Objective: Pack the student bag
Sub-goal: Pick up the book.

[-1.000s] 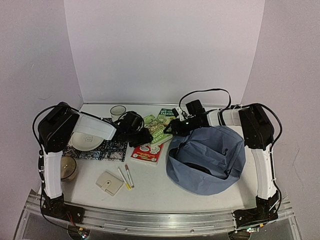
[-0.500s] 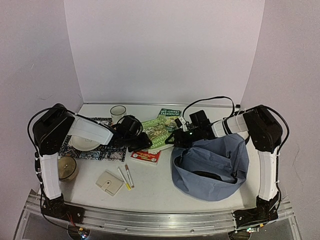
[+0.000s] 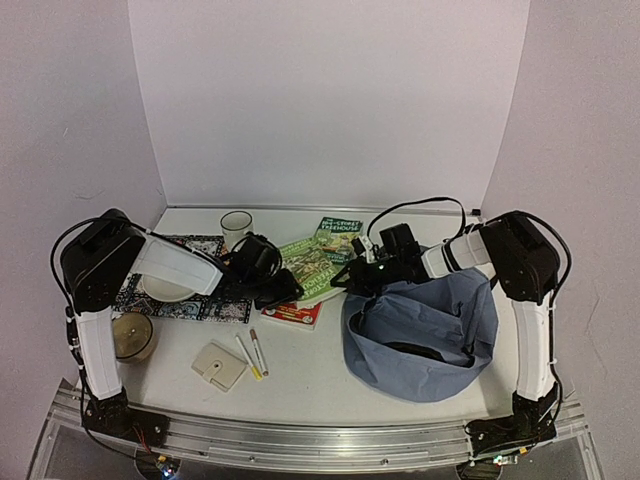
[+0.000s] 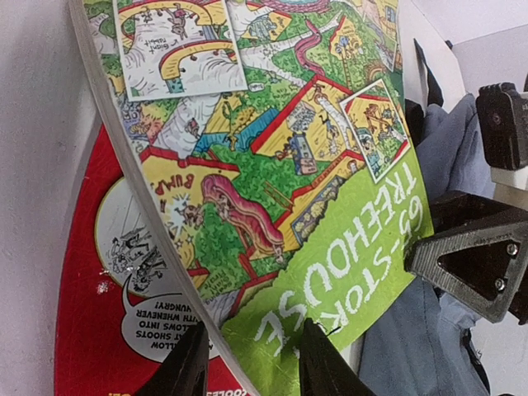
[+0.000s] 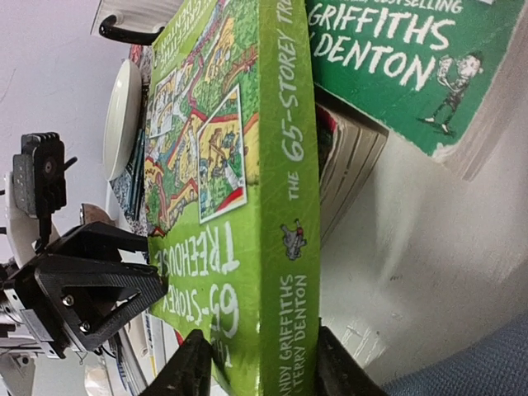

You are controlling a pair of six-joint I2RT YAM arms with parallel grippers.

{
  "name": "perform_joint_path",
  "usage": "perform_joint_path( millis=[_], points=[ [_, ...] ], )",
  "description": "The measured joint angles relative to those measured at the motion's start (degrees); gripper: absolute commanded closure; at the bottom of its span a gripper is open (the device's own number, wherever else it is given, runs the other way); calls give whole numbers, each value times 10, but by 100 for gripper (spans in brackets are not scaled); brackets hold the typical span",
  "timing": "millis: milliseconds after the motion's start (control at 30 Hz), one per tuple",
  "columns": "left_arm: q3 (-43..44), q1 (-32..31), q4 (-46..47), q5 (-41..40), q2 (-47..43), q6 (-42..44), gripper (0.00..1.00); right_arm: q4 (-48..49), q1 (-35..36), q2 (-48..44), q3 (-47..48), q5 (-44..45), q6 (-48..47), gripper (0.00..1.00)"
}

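The blue-grey student bag [image 3: 430,340] lies open at the right of the table; its fabric shows in the left wrist view [image 4: 450,157] and the right wrist view [image 5: 503,363]. A thick green book [image 3: 312,262] is held tilted up off a red book [image 3: 290,312]. My left gripper [image 3: 285,292] is shut on the green book's left corner [image 4: 313,165], one finger on the cover [image 4: 318,363]. My right gripper [image 3: 352,278] straddles the book's spine end [image 5: 285,206] by the bag's left rim, fingers against both covers.
A dark green book [image 3: 340,228] lies behind. A white mug [image 3: 236,224] stands at the back. A plate [image 3: 165,288] sits on a patterned mat [image 3: 205,303]. A cream wallet [image 3: 220,365], two pens [image 3: 252,353] and a tan bowl [image 3: 130,335] lie at the front left.
My left gripper lifted the green book's end and carried it a little toward the front. My right gripper moved toward the front and slightly right, at its spine end. The bag's rim shifted right and sagged.
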Motion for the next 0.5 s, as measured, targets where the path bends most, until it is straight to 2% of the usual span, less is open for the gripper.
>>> perform_joint_path(
  millis=[167,500],
  points=[
    [-13,-1,0,-2,-12,-6,54,32,0,1,-3,-21,21,99],
    [-52,-13,3,-22,-85,-34,31,115,10,-71,-89,-37,91,100]
  ],
)
